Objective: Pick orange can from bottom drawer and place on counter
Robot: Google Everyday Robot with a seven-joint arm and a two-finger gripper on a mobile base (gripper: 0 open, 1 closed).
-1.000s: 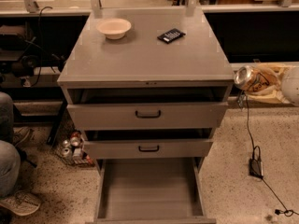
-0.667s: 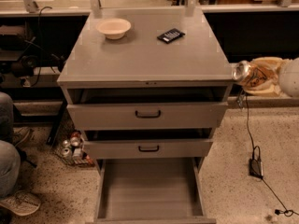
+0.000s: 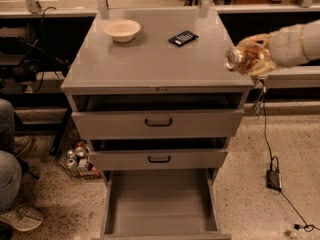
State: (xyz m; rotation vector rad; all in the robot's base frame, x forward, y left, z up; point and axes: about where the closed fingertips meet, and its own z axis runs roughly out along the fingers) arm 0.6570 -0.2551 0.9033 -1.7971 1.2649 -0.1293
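My gripper (image 3: 250, 59) reaches in from the right on a pale arm and is shut on the orange can (image 3: 234, 58). The can lies tilted on its side with its silver top facing left, held just above the right edge of the counter (image 3: 150, 64). The bottom drawer (image 3: 159, 199) is pulled fully open, and its flat grey floor is bare.
A cream bowl (image 3: 121, 29) and a small black snack bar sit at the back of the counter. The two upper drawers are slightly open. Red-and-silver cans (image 3: 77, 155) cluster on the floor at left by a person's leg (image 3: 10, 179). A cable and adapter (image 3: 274, 179) lie at right.
My gripper with the orange can has moved up and to the left, from beside the cabinet's right side to just over the counter's right edge.
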